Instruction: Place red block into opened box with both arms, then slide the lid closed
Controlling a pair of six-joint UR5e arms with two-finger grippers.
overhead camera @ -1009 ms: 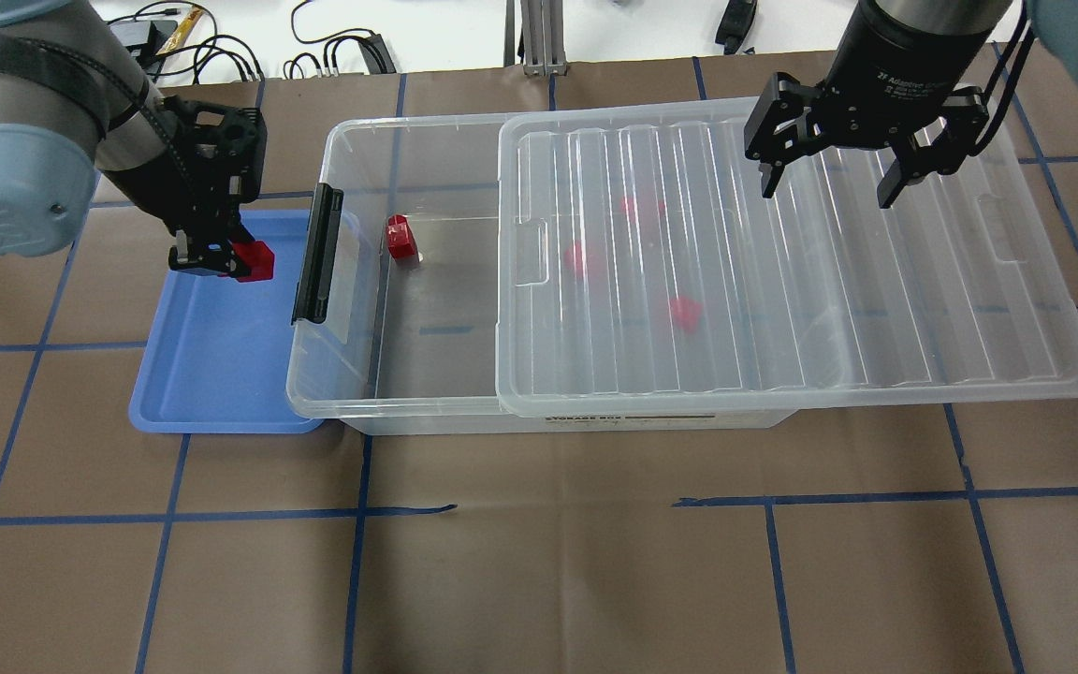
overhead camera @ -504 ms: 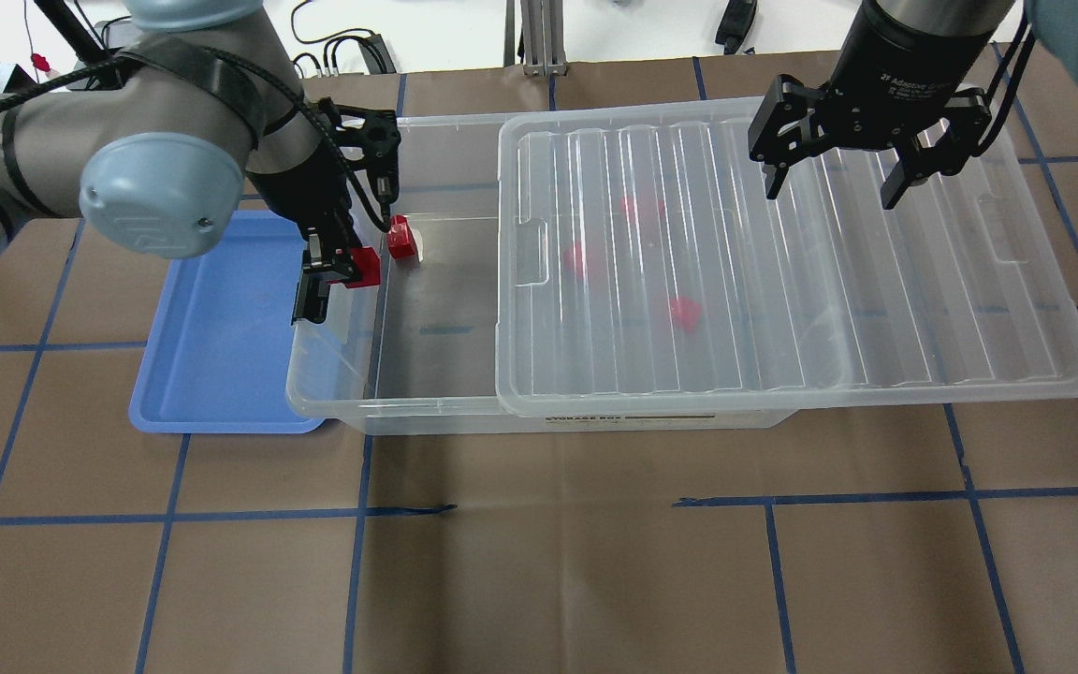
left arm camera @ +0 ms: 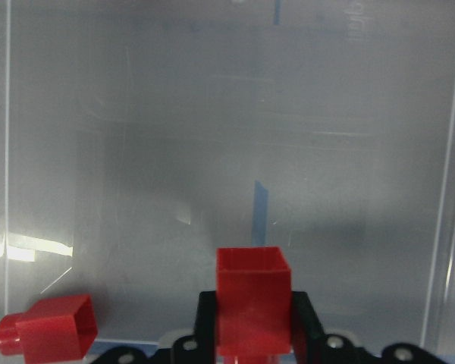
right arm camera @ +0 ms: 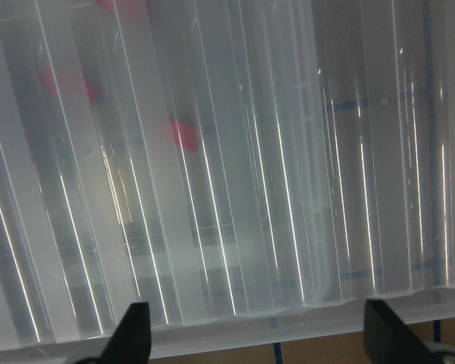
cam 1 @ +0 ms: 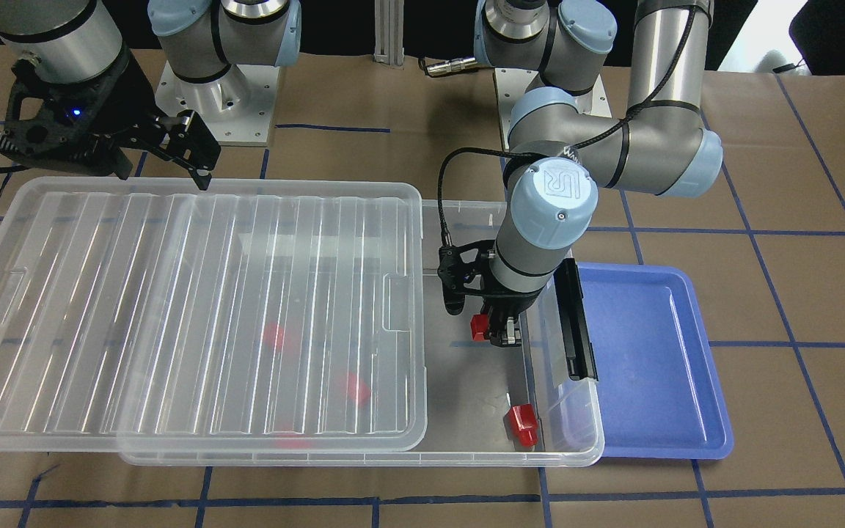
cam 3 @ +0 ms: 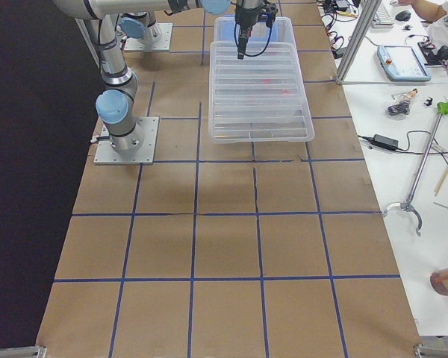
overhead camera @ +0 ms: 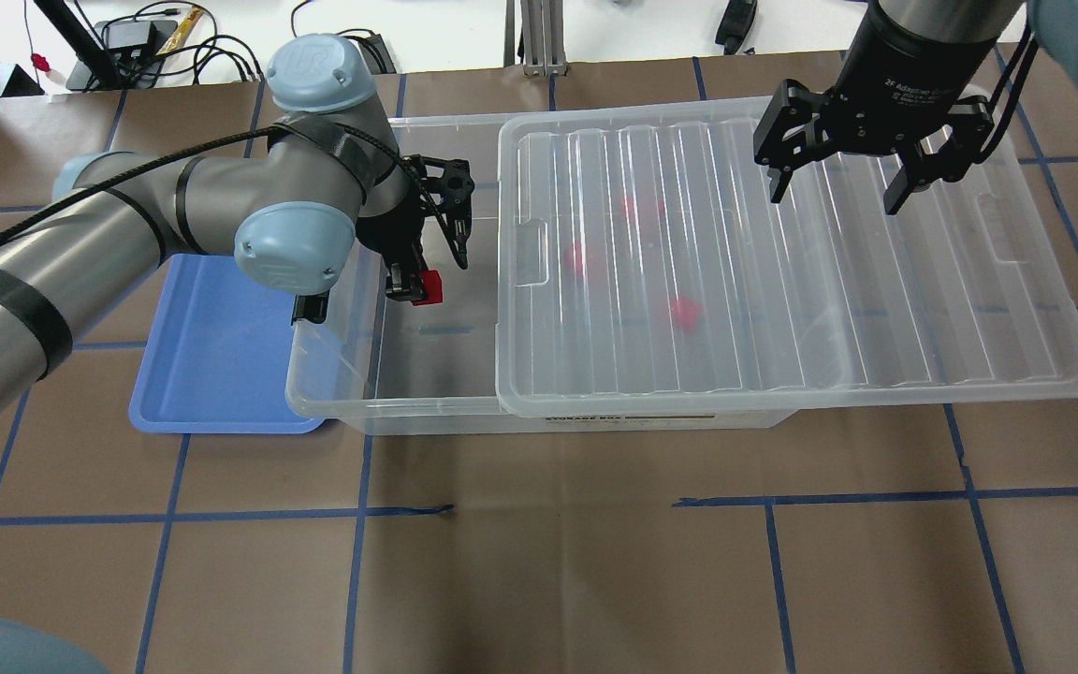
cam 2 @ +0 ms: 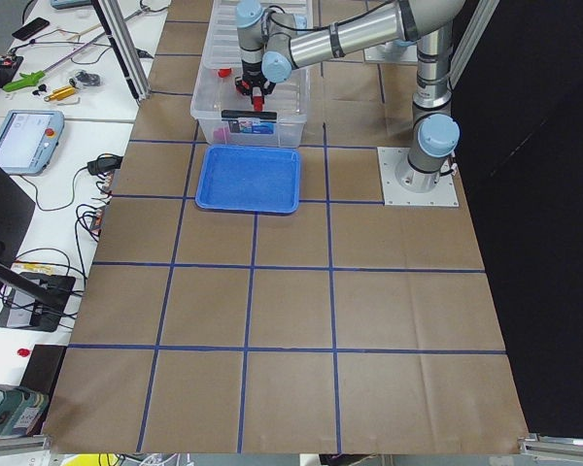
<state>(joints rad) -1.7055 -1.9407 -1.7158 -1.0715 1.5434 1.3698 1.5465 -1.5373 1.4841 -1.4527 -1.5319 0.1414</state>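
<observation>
While left fingers clamp red block over box, right fingers gape above lid; 4 blocks inside.

White lettering on the black wrist body of the right claw reads "2F Adaptive"; the rest is too small to make out. A label strip on the near wall of the box reads "STORAGE BOX". A pale blue joint cap on the left arm shows the "UR" logo
</observation>
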